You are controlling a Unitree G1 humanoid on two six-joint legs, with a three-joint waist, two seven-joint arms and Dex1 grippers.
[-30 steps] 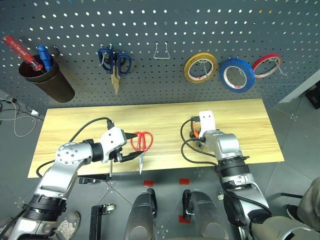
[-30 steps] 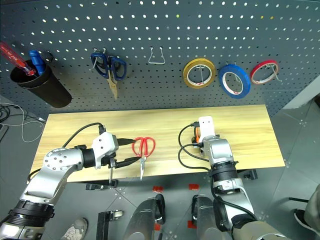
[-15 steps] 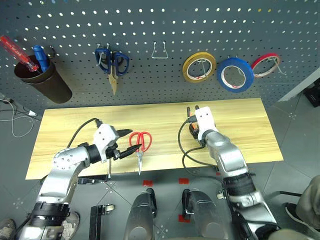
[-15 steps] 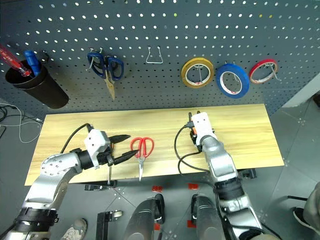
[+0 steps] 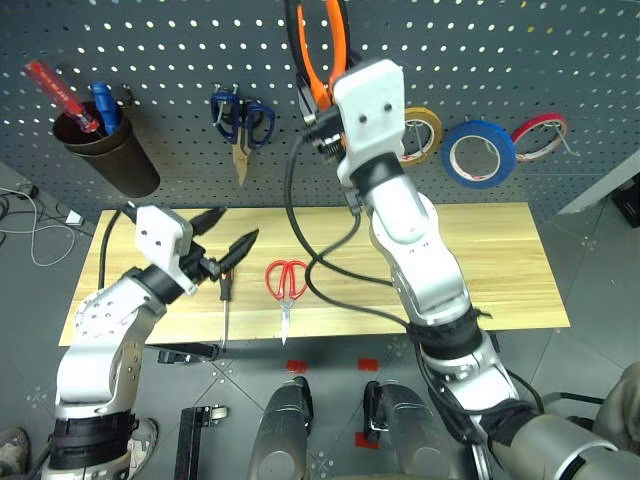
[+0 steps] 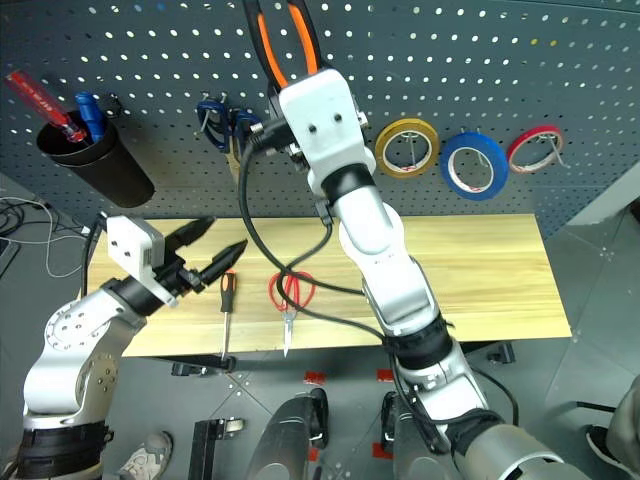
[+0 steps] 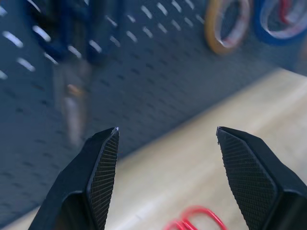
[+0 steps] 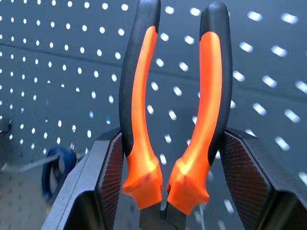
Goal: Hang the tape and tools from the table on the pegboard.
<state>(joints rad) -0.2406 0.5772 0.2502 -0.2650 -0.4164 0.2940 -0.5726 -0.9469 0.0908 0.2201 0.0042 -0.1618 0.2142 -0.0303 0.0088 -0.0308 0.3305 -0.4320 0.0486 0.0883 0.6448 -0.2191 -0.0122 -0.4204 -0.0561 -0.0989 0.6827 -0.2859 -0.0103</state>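
Right wrist view: the pliers (image 8: 175, 110) stand handles-up between the right gripper's (image 8: 173, 177) jaws, which pinch them near the pivot, in front of the pegboard (image 8: 57, 62). From the head, that gripper is raised high against the board, near the blue scissors (image 5: 240, 120). The left gripper (image 5: 225, 233) hangs over the surface (image 5: 500, 260) with jaws spread and nothing between them. Just beside them lies the screwdriver (image 5: 225, 300), and the red scissors (image 5: 286, 285) lie a little further right. The blue tape (image 5: 481, 152) hangs on the board between a yellow roll (image 5: 424, 130) and a red roll (image 5: 540, 133).
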